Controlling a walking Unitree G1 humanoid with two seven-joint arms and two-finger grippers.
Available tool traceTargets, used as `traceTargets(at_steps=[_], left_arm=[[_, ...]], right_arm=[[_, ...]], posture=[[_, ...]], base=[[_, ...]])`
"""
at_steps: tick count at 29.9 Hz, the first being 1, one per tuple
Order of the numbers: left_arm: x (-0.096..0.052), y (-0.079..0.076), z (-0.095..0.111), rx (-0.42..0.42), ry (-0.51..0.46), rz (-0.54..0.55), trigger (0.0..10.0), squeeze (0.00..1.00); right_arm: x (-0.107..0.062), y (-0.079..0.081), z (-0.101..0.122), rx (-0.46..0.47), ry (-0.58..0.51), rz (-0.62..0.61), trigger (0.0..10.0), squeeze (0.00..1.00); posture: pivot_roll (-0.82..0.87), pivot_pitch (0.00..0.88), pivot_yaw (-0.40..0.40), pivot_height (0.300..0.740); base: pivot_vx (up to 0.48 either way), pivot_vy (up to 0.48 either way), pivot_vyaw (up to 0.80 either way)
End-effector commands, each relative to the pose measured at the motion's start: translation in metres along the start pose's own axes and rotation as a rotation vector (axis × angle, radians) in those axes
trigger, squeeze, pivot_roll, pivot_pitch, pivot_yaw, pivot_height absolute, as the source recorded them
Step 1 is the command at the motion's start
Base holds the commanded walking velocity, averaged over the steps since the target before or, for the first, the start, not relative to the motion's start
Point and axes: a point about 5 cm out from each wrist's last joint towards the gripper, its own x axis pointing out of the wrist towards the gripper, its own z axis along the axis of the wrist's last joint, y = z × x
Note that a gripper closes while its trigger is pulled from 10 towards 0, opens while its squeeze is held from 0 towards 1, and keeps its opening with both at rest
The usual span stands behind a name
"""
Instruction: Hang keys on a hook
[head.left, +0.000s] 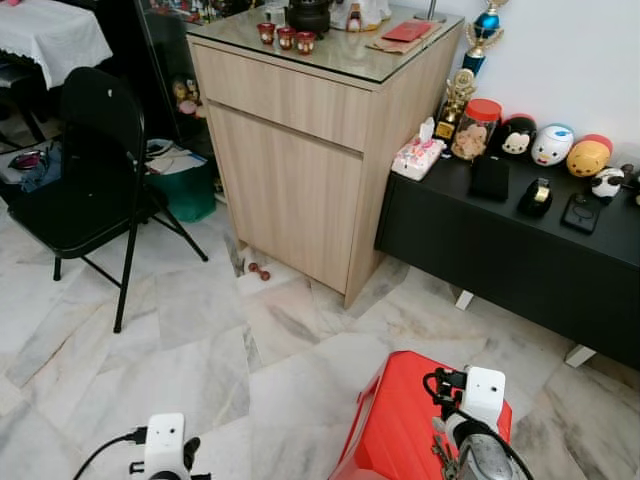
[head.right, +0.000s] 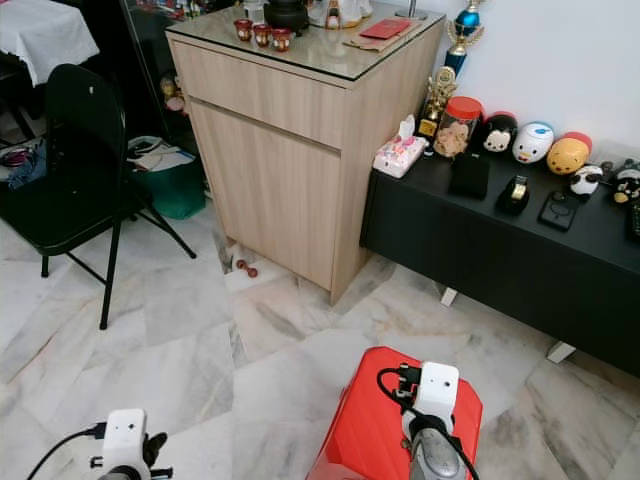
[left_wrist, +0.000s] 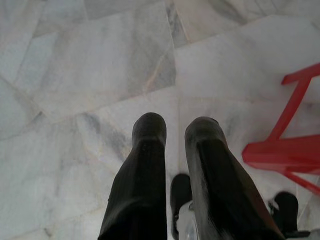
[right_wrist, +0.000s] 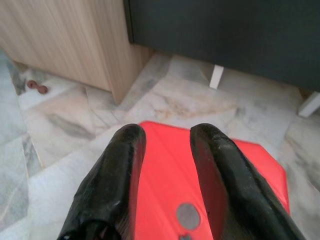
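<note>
pale veined marble tiles (head.left: 200, 370) cover the floor of a lived-in room, where a light wood cabinet (head.left: 300, 170) with a glass top stands against a white wall, small red cups (head.left: 285, 36) and a dark teapot (head.left: 308, 14) on it. a long black low bench (head.left: 520, 250) beside the cabinet carries a tissue pack (head.left: 417, 158), a red-lidded jar (head.left: 474, 128), a gold trophy (head.left: 458, 98) and round cartoon-faced figures (head.left: 552, 145). a black folding chair (head.left: 85, 170) stands at the robot's left, near a green bin (head.left: 185, 185).

the left gripper (left_wrist: 175, 131) hangs low over bare tile, its two black fingers slightly parted and holding nothing. the right gripper (right_wrist: 167, 137) sits above a red plastic stool (right_wrist: 170, 175), its fingers likewise a little apart and empty.

keys and hook cannot be made out among the things in view. no writing or brand name is legible at this size.
</note>
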Motion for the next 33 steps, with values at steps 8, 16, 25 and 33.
traceTargets(at_steps=[8, 16, 25, 33], left_arm=[[-0.007, 0.003, -0.016, -0.009, 0.042, 0.009, 10.0, 0.00], [-0.009, 0.003, -0.017, -0.010, 0.030, 0.006, 10.0, 0.00], [-0.006, -0.001, -0.012, -0.004, 0.015, -0.005, 10.0, 0.00], [-0.005, -0.003, -0.009, -0.009, 0.007, -0.005, 10.0, 0.00]], right_arm=[[0.008, 0.005, 0.009, -0.022, 0.013, -0.004, 10.0, 0.00], [0.008, 0.005, 0.008, -0.036, 0.014, -0.002, 10.0, 0.00], [0.008, 0.010, 0.008, -0.037, 0.017, 0.021, 10.0, 0.00], [0.010, 0.010, 0.011, -0.037, 0.017, 0.027, 10.0, 0.00]], posture=[[0.18, 0.050, -0.041, 0.710], [0.18, 0.027, -0.037, 0.656], [0.17, 0.006, -0.033, 0.656], [0.17, 0.019, -0.038, 0.656]], base=[[0.000, 0.000, 0.00], [0.000, 0.000, 0.00], [0.000, 0.000, 0.00], [0.000, 0.000, 0.00]])
